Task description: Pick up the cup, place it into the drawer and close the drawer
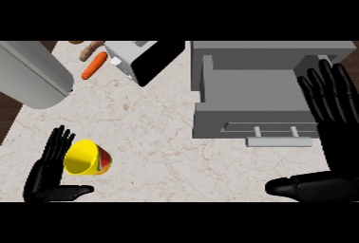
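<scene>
A yellow cup (87, 158) with a red patch on its side stands upright on the marbled counter (154, 133) at the lower left, its mouth facing up. My left hand (46, 175) is open just left of the cup, its straight fingers beside the rim and the thumb pointing right below the cup. The grey drawer (245, 90) stands pulled out at the right, with nothing inside and its handle (278, 141) at the near side. My right hand (335, 128) is open at the right edge, fingers straight up alongside the drawer's right wall, thumb pointing left.
A large grey cylinder (32, 73) lies at the upper left. A toaster-like appliance (144, 59) stands at the back centre. A carrot (95, 65) and other food (89, 50) lie beside it. Bare counter stretches between the cup and the drawer.
</scene>
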Available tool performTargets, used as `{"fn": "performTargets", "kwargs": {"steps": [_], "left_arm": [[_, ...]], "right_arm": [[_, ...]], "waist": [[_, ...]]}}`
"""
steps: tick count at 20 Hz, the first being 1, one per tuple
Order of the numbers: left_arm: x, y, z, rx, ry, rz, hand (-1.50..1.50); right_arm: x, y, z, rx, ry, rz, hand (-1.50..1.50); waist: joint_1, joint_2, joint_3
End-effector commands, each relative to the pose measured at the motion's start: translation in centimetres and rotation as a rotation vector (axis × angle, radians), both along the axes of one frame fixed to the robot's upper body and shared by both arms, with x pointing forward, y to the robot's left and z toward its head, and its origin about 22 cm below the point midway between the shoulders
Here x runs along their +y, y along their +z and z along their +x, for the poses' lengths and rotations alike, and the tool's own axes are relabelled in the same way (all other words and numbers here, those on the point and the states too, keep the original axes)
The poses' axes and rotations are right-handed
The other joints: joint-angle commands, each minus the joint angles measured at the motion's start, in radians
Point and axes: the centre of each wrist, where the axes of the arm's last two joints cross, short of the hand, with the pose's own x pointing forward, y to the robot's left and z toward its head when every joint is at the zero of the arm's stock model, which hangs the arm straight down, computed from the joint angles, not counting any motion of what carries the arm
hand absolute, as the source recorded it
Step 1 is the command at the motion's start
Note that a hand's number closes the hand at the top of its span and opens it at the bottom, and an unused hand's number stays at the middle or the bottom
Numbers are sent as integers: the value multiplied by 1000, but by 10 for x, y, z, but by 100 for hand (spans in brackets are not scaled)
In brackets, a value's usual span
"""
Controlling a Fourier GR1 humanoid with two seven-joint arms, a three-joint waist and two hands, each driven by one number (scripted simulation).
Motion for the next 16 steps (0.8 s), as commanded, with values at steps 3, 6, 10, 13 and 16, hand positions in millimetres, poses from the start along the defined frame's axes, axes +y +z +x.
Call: {"fn": "performTargets", "kwargs": {"steps": [3,6,10,13,16], "left_arm": [[1,-20,4,27,16,19,-150],[10,-16,19,1,1,0,-150],[7,-39,3,14,-23,10,-150],[-8,-28,32,0,-39,1,-150],[-9,-40,9,-9,-39,-34,-150]], "right_arm": [[-1,2,-10,-4,16,3,-150],[10,4,-3,-13,-12,3,-150],[7,7,-6,-9,4,11,-150],[8,16,-12,-7,6,4,-150],[2,-15,-3,-14,-1,14,-150]], "waist": [[-1,0,0],[-1,0,0],[-3,1,0],[-5,0,-1],[0,0,0]]}}
